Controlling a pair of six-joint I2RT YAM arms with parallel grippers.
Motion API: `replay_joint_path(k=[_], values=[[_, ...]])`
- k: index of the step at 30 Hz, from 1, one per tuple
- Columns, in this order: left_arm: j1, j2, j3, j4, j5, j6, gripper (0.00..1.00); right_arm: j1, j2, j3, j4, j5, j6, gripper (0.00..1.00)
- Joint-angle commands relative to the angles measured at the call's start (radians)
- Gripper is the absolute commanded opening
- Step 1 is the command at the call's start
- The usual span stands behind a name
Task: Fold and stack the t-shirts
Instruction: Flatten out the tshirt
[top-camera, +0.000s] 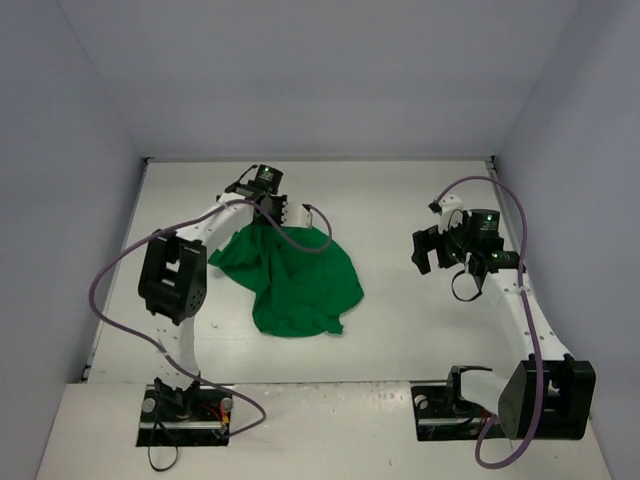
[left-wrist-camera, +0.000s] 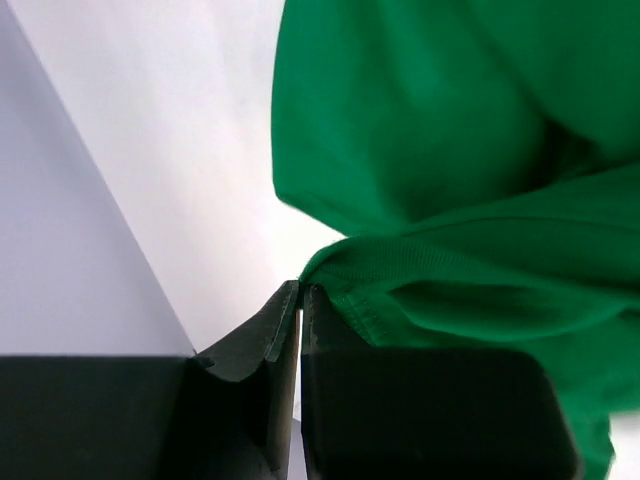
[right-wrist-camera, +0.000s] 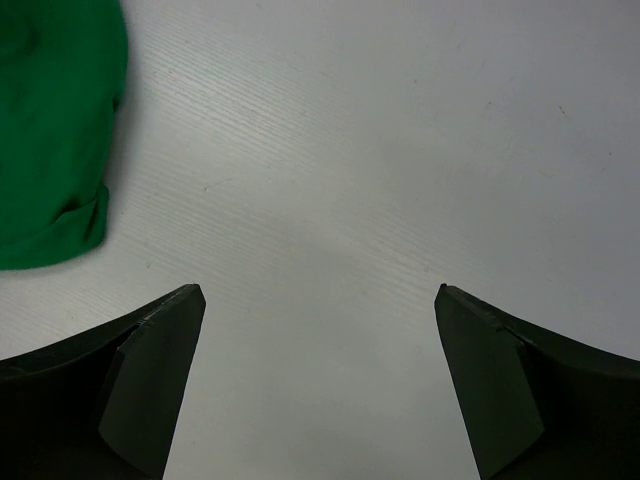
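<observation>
So the green t-shirt (top-camera: 295, 280) is lying in a rumpled heap on the white surface (top-camera: 400, 330), left of the middle, over on the left arm's side. The left claw (left-wrist-camera: 300, 290) is pinched tight together with the shirt's stitched hem caught right at its tips. From above, that far corner of the cloth looks drawn up to the claw while the rest sags and spreads toward the near edge. The right claw (right-wrist-camera: 318, 292) is spread wide with nothing in it, hanging above bare surface well apart from the shirt. Its wrist view only catches a hemmed bit of green in the upper left corner. Not folded at all yet.
</observation>
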Motion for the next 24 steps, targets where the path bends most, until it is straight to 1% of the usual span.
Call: replay_joint_path(k=[1, 3, 5, 6, 8, 9, 10, 11, 12, 13, 14, 16, 17, 18, 20, 21, 24], values=[[0.087, 0.0, 0.081, 0.322, -0.108, 0.069, 0.0, 0.009, -0.029, 0.013, 0.02, -0.03, -0.011, 0.99], [0.102, 0.022, 0.091, 0.401, -0.16, 0.048, 0.0, 0.009, -0.022, 0.015, 0.02, -0.04, -0.008, 0.98], [0.116, 0.03, 0.133, 0.397, -0.179, -0.014, 0.0, 0.009, -0.017, 0.02, 0.02, -0.049, -0.004, 0.98], [0.123, 0.028, 0.165, 0.354, -0.17, -0.058, 0.06, 0.009, -0.017, 0.02, 0.02, -0.053, -0.001, 0.98], [0.14, 0.01, 0.249, 0.238, -0.116, -0.175, 0.27, 0.009, -0.022, 0.02, 0.02, -0.066, 0.001, 0.98], [0.145, -0.02, 0.281, 0.205, -0.087, -0.231, 0.37, 0.009, -0.027, 0.019, 0.019, -0.077, 0.001, 0.98], [0.15, -0.077, 0.26, 0.173, -0.034, -0.248, 0.56, 0.009, -0.03, 0.019, 0.019, -0.082, 0.002, 0.98], [0.152, -0.116, 0.236, 0.154, 0.007, -0.273, 0.8, 0.009, -0.035, 0.017, 0.019, -0.088, 0.005, 0.98], [0.151, -0.164, 0.203, 0.129, 0.059, -0.289, 0.91, 0.009, -0.037, 0.014, 0.019, -0.094, 0.006, 0.98], [0.148, -0.221, 0.165, 0.095, 0.122, -0.297, 0.92, 0.009, -0.036, 0.013, 0.019, -0.099, 0.007, 0.98], [0.144, -0.291, 0.12, 0.085, 0.176, -0.338, 0.92, 0.009, -0.033, 0.011, 0.02, -0.104, 0.007, 0.98], [0.14, -0.366, 0.099, -0.067, 0.298, -0.362, 0.92, 0.009, -0.028, 0.009, 0.02, -0.111, 0.009, 0.98], [0.139, -0.396, 0.094, -0.184, 0.416, -0.326, 0.88, 0.009, -0.026, 0.008, 0.02, -0.12, 0.008, 0.98], [0.129, -0.422, 0.079, -0.262, 0.487, -0.305, 0.84, 0.009, -0.024, 0.007, 0.02, -0.128, 0.008, 0.98], [0.052, -0.479, -0.015, -0.354, 0.536, -0.278, 0.78, 0.01, -0.016, 0.007, 0.02, -0.139, 0.006, 0.98], [0.006, -0.498, -0.067, -0.377, 0.535, -0.265, 0.75, 0.01, -0.006, 0.009, 0.02, -0.141, 0.007, 0.98], [-0.111, -0.497, -0.162, -0.422, 0.54, -0.264, 0.7, 0.012, 0.02, 0.02, 0.02, -0.149, 0.013, 0.97]])
